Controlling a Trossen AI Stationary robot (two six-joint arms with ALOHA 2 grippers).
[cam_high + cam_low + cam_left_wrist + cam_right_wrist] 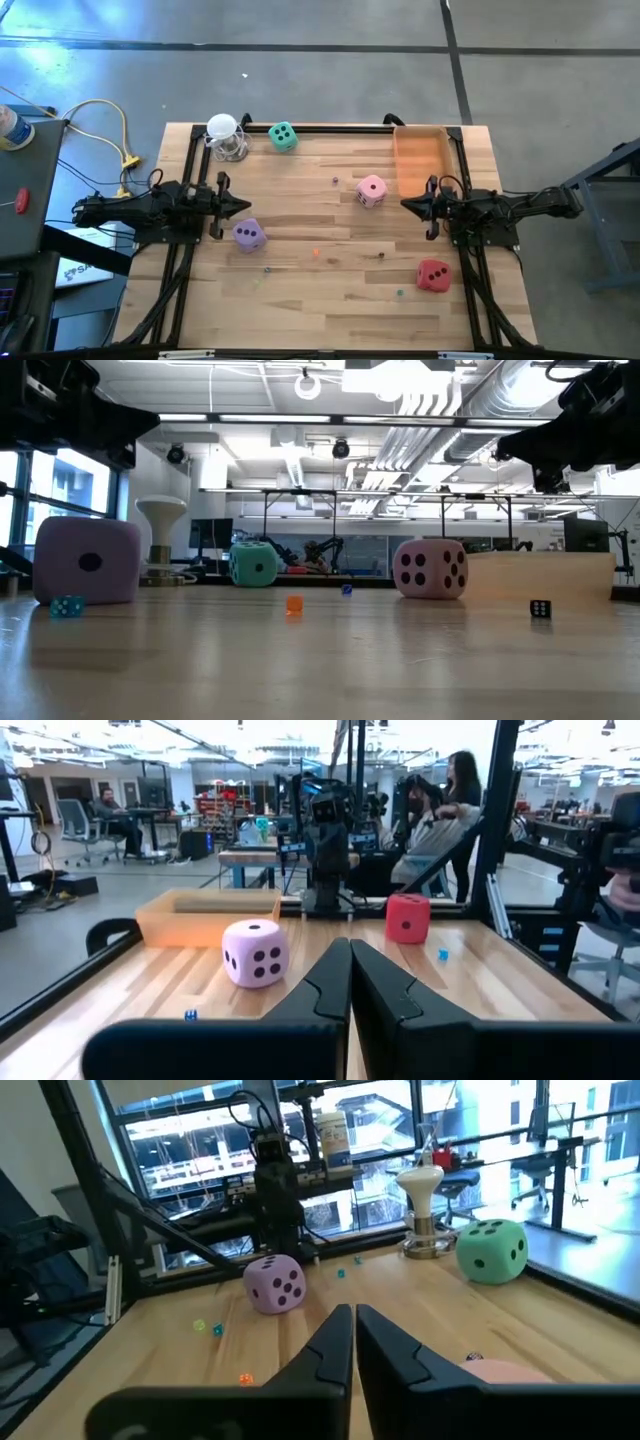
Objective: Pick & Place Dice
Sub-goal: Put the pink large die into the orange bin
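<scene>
Wooden table (330,300) carries everything, with a black frame along its edges. Both arms hover above it from opposite sides: the left gripper (243,207) points inward over the left part, fingers pressed together and holding nothing; the right gripper (407,205) points inward over the right part, likewise closed and empty. An orange tray (420,160) sits at the far right corner. Four large dice lie apart on the wood: the green die (283,136) at the far edge, just beside a white round-topped object (226,137); the pink die (371,191) just left of the right gripper's tip; the purple die (248,234) just near of the left gripper's tip; the red die (433,275) toward the near right. Tiny coloured dice (316,253) are scattered mid-table.
</scene>
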